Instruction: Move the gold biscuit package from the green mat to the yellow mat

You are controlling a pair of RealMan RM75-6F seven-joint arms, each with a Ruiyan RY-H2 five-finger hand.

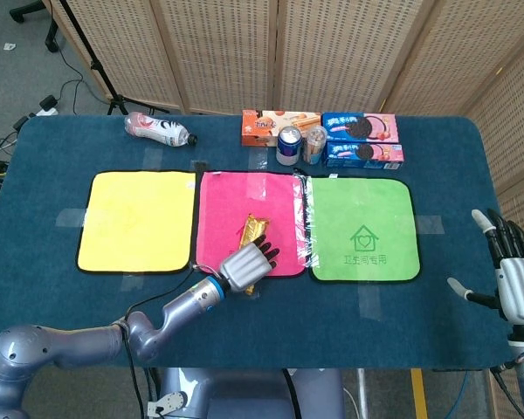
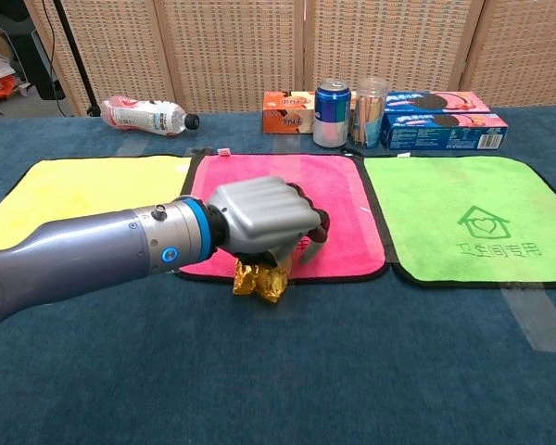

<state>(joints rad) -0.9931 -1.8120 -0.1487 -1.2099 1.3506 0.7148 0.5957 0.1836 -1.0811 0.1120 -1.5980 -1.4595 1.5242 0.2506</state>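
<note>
The left robot hand (image 2: pixel 259 222) curls around the gold biscuit package (image 2: pixel 259 276) on the pink mat (image 1: pixel 236 205); the right robot hand (image 1: pixel 509 279) hangs with fingers spread, holding nothing.

We see the bench (image 1: pixel 52 297) covered in dark blue cloth. On it we find a yellow mat (image 1: pixel 135 220), a pink mat (image 1: pixel 236 201) and a green mat (image 1: pixel 362 229), each edged in black; the green mat bears a darker green house outline. We see a gold biscuit package (image 1: pixel 254 228) with a brown panel. The left hand (image 2: pixel 259 221) is silver-grey with black fingers, on an arm with a blue ring. The right hand (image 1: pixel 517 284) is silver-grey too. The can (image 2: pixel 332 113) is blue and silver, the two cookie boxes (image 2: pixel 443 118) blue and pink, the box (image 2: pixel 288 111) orange.
</note>
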